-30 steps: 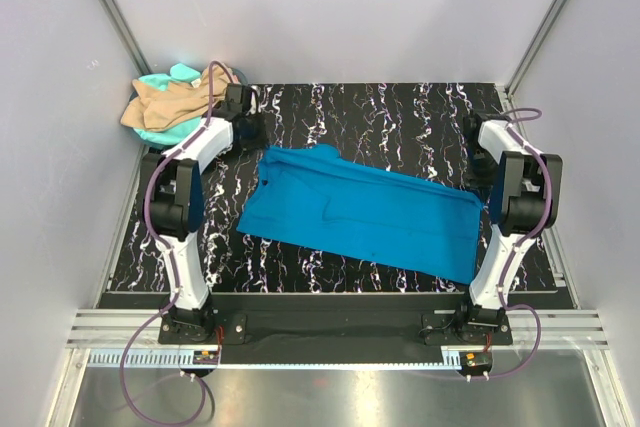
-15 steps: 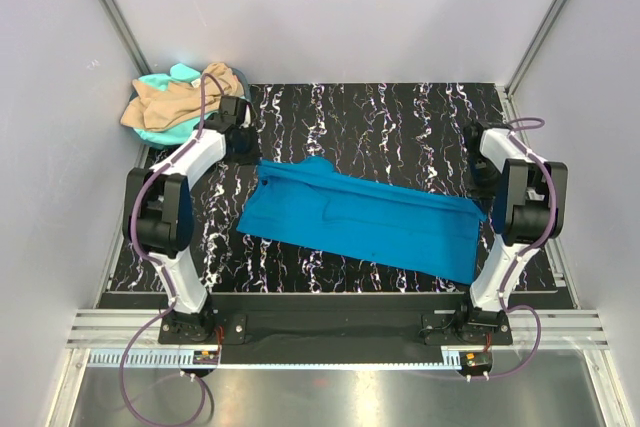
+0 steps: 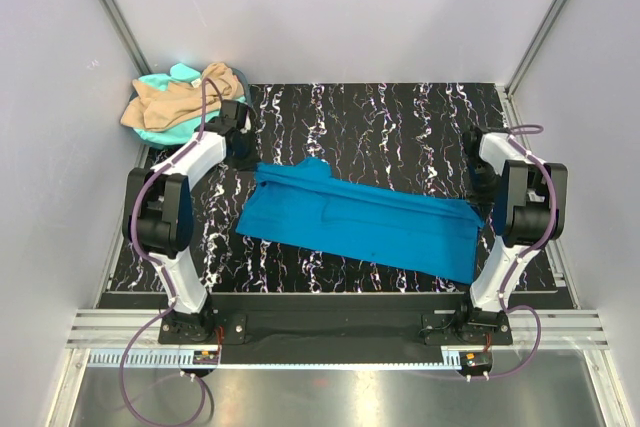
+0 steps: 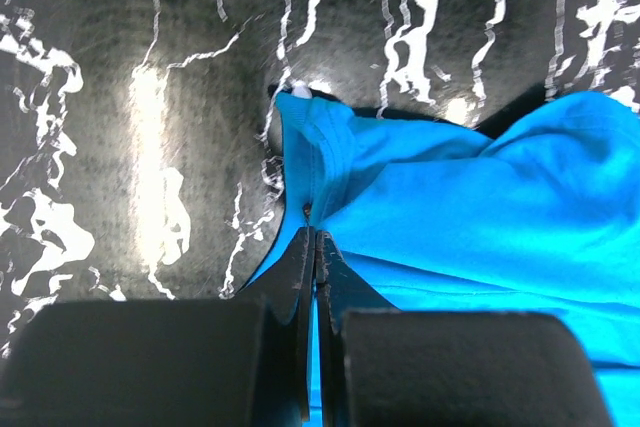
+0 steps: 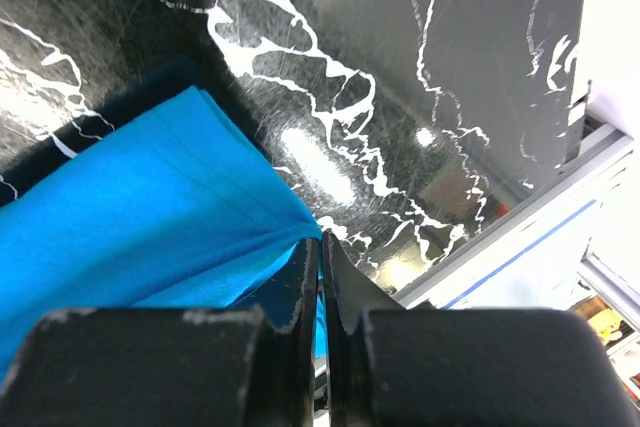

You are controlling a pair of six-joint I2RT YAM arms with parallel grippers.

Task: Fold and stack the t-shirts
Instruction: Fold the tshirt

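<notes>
A bright blue t-shirt (image 3: 360, 222) lies spread across the middle of the black marbled table (image 3: 380, 117), its far edge lifted and folding toward the front. My left gripper (image 3: 252, 159) is shut on the shirt's far left corner; the left wrist view shows the blue cloth (image 4: 450, 217) pinched between the fingers (image 4: 300, 277). My right gripper (image 3: 477, 197) is shut on the shirt's far right corner, with the blue cloth (image 5: 150, 197) running into the closed jaws in the right wrist view. A tan-beige shirt (image 3: 165, 102) and a mint-turquoise shirt (image 3: 165, 133) lie heaped at the far left corner.
Grey walls close in the table on three sides. A metal rail (image 3: 340, 332) runs along the near edge by the arm bases. The table's right edge and a white frame (image 5: 520, 247) show close to my right gripper.
Both grippers have moved toward the front with the shirt's far edge, so the blue shirt looks narrower front to back. The left arm has swung its elbow outward.
</notes>
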